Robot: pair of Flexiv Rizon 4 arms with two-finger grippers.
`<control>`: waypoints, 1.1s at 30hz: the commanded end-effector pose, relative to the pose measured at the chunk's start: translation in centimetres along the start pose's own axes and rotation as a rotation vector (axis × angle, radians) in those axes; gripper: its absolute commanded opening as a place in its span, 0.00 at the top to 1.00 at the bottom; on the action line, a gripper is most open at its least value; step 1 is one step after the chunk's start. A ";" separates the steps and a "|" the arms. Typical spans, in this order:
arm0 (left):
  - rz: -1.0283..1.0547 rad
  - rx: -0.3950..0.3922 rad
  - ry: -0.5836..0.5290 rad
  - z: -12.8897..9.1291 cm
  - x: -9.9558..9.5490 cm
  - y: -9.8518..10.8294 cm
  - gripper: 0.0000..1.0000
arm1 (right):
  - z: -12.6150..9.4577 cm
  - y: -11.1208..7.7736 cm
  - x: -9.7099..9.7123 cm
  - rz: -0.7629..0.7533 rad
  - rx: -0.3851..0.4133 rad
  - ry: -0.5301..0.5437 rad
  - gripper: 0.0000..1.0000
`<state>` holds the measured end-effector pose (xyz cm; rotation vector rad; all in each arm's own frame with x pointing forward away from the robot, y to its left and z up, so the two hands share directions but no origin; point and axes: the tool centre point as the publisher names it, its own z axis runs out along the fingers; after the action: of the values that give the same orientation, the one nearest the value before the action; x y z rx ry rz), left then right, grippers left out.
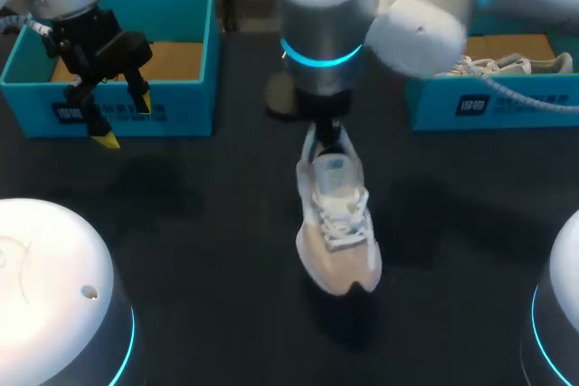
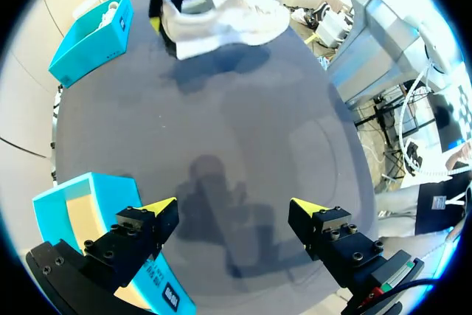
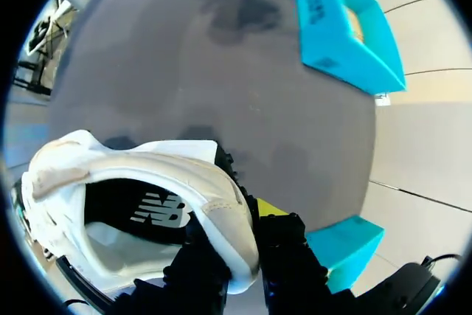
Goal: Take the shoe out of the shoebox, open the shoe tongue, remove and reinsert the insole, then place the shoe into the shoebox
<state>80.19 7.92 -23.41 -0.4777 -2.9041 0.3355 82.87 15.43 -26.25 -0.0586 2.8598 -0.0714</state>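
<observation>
White lace-up fabric shoe [image 1: 336, 223] hangs sole-down from the right claw [image 3: 245, 245], which is clamped across its heel collar. Judged light and soft-walled; the padded collar yields, yet it is the soundest hold. The left claw [image 2: 230, 212] stands agape, holding nothing. Beside it, the turquoise cardboard shoebox [image 1: 194, 88] shows a bare brown floor. The second turquoise box [image 1: 507, 106], beside the right claw, contains another pale shoe [image 1: 507, 65].
</observation>
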 end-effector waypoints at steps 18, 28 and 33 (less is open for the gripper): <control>0.001 -0.004 -0.001 0.0 0.1 0.0 0.00 | -5.9 -6.9 -2.1 -0.014 0.008 -0.051 1.00; 0.001 -0.004 -0.001 0.0 0.1 0.0 0.00 | -7.6 -16.1 -10.3 -0.051 0.049 -0.081 1.00; 0.001 -0.004 -0.001 0.0 0.1 0.0 0.00 | -8.7 -18.6 -12.9 -0.067 0.069 -0.089 1.00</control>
<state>80.19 7.92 -23.41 -0.4776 -2.9041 0.3354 92.88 -0.09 -14.53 -0.1473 2.7547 -0.2157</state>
